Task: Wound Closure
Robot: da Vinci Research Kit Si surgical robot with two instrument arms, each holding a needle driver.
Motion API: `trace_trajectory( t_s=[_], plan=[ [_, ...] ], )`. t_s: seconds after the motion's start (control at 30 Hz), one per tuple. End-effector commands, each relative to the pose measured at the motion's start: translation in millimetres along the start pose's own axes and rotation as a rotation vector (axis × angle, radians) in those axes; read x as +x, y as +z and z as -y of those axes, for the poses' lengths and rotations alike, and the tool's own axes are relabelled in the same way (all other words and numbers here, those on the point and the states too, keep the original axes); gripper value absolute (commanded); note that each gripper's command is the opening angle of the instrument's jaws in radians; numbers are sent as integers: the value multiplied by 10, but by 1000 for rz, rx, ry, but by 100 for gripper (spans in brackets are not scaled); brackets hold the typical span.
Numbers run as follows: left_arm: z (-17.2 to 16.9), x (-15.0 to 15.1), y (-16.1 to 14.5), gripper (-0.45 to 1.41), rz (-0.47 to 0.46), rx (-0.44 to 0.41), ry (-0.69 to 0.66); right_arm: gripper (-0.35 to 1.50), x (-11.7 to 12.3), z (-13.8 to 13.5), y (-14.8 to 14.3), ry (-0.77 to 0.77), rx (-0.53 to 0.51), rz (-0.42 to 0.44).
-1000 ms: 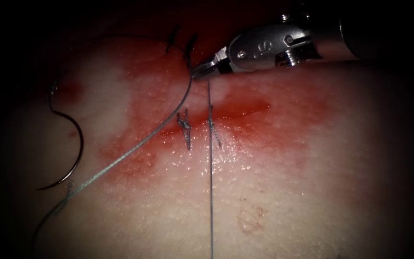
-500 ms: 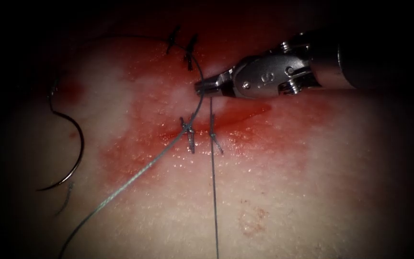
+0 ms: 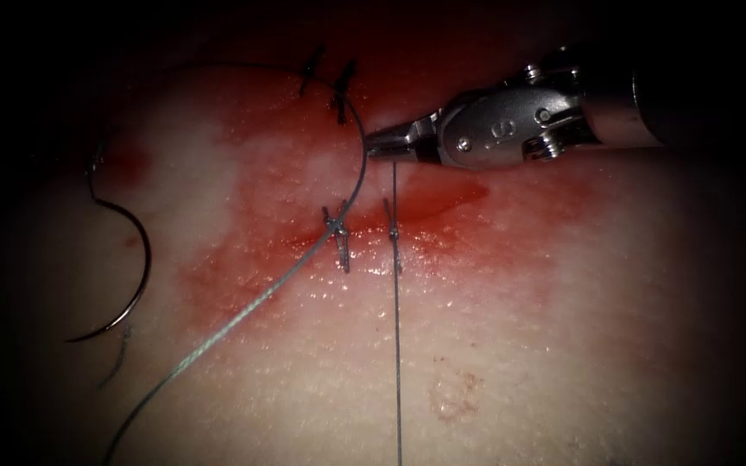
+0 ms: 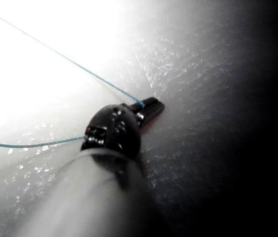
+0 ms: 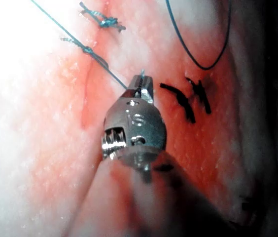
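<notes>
The right arm's tool has its jaws closed on the thread just above the cut in the tissue; from the jaws one strand runs straight down across the cut, through a small knot at the cut, and on toward the near edge of the tissue. A second, thicker strand curves past the tips of the jaws and down past another knotted stitch just left of the first knot and slants away to the lower left of the cut. In the right wrist view the same tool grips the thread close beside two dark cut ends of thread. The left arm's tool, seen in the left wrist view, has its jaws shut on a thread above pale tissue. The needle lies free on the tissue well to the left of the cut, held by neither tool and not driven in. Red fluid stains the tissue around the cut. Two dark cut ends sit above the cut, left of the right tool's jaws.
</notes>
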Motion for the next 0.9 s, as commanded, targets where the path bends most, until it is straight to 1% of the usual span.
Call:
trace_trajectory(
  t_s=[0.03,0.1,0.27,0.3,0.37,0.4,0.47,0.5,0.53,0.67,0.73,0.8,0.83,0.87,0.9],
  plan=[
    [1,-1,7,-45,-4,7,-9,-35,2,2,10,0,-6,-7],
    [5,6,2,-45,-10,19,4,-35,4,4,10,1,6,-28],
    [20,38,-19,-45,-37,63,53,-35,17,7,2,158,51,-83],
    [26,49,-25,-45,-45,76,59,-20,21,7,0,176,41,-95],
    [34,64,-34,-45,-50,93,82,69,27,3,-4,238,20,-113],
    [45,82,-43,-45,-46,114,105,104,31,-1,-7,286,8,-130],
    [54,98,-50,-45,-48,124,124,126,35,-8,-13,336,-3,-150],
    [62,110,-57,-45,-52,128,136,133,38,-13,-18,384,-18,-176],
    [72,124,-67,-45,-47,143,151,136,41,-18,-26,421,-34,-206],
    [93,145,-90,-45,-50,167,173,138,45,-19,-40,456,-31,-234],
    [112,158,-105,-45,-53,182,181,141,49,-12,-51,455,-25,-244],
    [126,164,-115,-45,-55,189,191,140,52,-1,-59,462,-20,-251],
    [132,166,-119,-45,-55,191,190,136,54,5,-62,471,-16,-253],
    [148,168,-127,-45,-55,195,198,124,57,21,-69,463,-12,-258],
    [154,169,-131,-45,-54,196,205,111,59,28,-72,465,-9,-261]
  ],
)
